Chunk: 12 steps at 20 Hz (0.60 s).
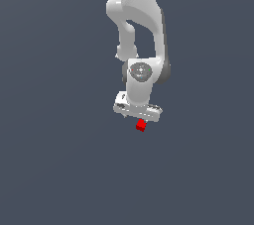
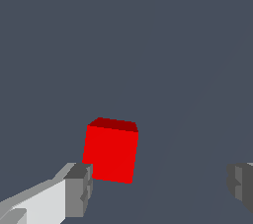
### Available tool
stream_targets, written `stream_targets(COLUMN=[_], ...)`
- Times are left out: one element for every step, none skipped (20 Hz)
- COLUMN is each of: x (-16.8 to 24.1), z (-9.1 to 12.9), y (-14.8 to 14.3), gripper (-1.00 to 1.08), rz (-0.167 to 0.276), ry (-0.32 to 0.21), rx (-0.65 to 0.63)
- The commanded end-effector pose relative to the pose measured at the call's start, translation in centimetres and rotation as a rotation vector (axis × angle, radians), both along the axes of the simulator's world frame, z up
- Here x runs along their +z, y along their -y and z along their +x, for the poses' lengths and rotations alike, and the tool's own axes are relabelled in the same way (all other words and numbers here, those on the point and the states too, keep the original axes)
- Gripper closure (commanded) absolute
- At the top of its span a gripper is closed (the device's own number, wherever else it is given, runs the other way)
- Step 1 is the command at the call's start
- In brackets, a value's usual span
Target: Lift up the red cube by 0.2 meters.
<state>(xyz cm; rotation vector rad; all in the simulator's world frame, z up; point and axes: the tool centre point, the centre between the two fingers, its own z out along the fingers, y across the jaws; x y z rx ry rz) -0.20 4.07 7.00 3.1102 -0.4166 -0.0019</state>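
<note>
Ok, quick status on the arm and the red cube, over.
Gripper open, jaws wide apart. Red cube close beside one finger, not clamped, gap to the other finger. Nothing else seen in the way.

The red cube (image 2: pixel 109 151) is a plain, bright red with no marks; a side face is a darker red in the wrist view. The gripper (image 2: pixel 158 186) has a white body and mid-grey finger pads (image 2: pixel 79 188), ribbed with darker grey lines. The arm (image 1: pixel 141 26) is white with dark grey bands at its joints and a round grey disc on the wrist. The ground (image 1: pixel 49 144) is an even, dull slate blue-grey without pattern.
</note>
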Motion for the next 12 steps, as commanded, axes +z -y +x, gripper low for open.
stream_targets(x=[-1.5, -2.0, -2.5, -2.9, -3.3, -3.7, -4.0, -4.2, -4.5, -4.7, -4.8, -4.9], z=[0.2, 0.3, 0.4, 0.5, 0.6, 0.6, 0.7, 0.8, 0.9, 0.9, 1.0, 1.0], y=[-0.9, -1.2, -1.5, -1.8, -2.1, -2.3, -2.5, -2.6, -2.8, -2.9, -3.0, -3.1], gripper=[-0.92, -0.92, -0.92, -0.92, -0.92, -0.92, -0.92, -0.92, -0.92, -0.92, -0.92, -0.92], rz=[0.0, 0.001, 0.001, 0.001, 0.001, 0.002, 0.002, 0.002, 0.002, 0.003, 0.003, 0.003], ry=[0.001, 0.001, 0.001, 0.002, 0.002, 0.002, 0.002, 0.002, 0.002, 0.002, 0.002, 0.002], rx=[-0.041, -0.055, -0.068, -0.079, -0.09, -0.099, -0.108, -0.115, -0.121, -0.126, -0.13, -0.133])
